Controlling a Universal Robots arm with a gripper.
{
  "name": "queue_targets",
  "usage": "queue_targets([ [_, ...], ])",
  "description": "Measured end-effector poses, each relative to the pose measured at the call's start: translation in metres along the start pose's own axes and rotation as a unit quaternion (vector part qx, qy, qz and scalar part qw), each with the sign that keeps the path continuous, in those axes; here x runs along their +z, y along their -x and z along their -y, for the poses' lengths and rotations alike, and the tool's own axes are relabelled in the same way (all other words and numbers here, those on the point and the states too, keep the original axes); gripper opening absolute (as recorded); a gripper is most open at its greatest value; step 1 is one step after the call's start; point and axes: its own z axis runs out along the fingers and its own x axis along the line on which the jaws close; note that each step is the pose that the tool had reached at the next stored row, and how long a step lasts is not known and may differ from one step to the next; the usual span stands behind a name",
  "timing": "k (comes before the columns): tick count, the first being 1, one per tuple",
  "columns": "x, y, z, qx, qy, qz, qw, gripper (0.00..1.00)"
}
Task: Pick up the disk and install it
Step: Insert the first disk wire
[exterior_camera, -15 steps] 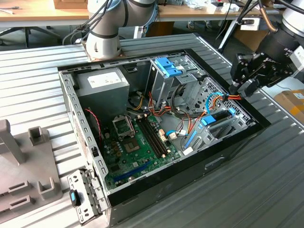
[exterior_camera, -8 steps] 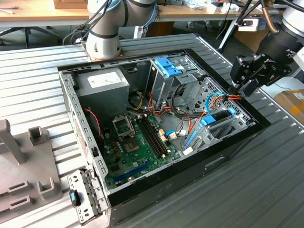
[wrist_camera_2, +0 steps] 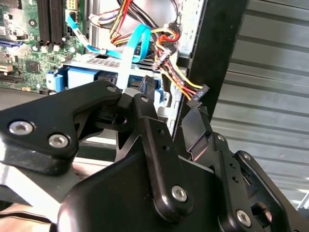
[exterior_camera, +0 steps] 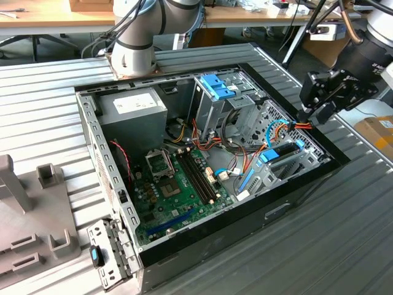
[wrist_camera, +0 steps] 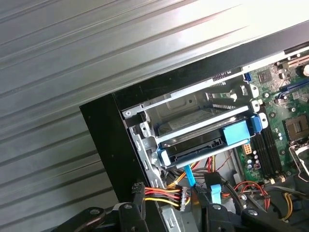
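Observation:
The disk [exterior_camera: 284,152], grey metal in a bright blue carrier, stands on edge in the low drive bay at the exterior view's right end of the open computer case [exterior_camera: 307,184]. Both wrist views look down on it, the disk [wrist_camera: 200,145] sitting in the metal bay with a thin blue cable running off its end. In the second wrist view the disk's [wrist_camera_2: 82,79] blue rail shows past the fingers. My gripper [exterior_camera: 306,117] hovers over the case's right wall, just beyond the disk, open and holding nothing. A black power connector [wrist_camera_2: 198,95] on red and yellow wires hangs by one fingertip [wrist_camera_2: 197,121].
A tall metal cage with a blue latch [exterior_camera: 216,86] stands mid-case. The motherboard [exterior_camera: 178,184] fills the case floor, and a power supply [exterior_camera: 132,107] sits at the back. Loose cables [exterior_camera: 279,128] crowd the bay. A grey fixture [exterior_camera: 31,215] rests on the ribbed table.

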Motion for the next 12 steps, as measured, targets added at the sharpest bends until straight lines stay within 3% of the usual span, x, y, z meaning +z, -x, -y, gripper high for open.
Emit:
queue_targets([
  [2, 0.0001, -0.0042, 0.0015, 0.0, -0.0001, 0.0, 1.0, 0.51],
  [4, 0.0001, -0.015, 0.0055, 0.0, -0.0001, 0.0001, 1.0, 0.51],
  [7, 0.0001, -0.0225, 0.0083, 0.0, -0.0001, 0.0001, 1.0, 0.51],
  [12, 0.003, -0.0239, 0.0085, -0.001, -0.0007, -0.0014, 1.0, 0.51],
])
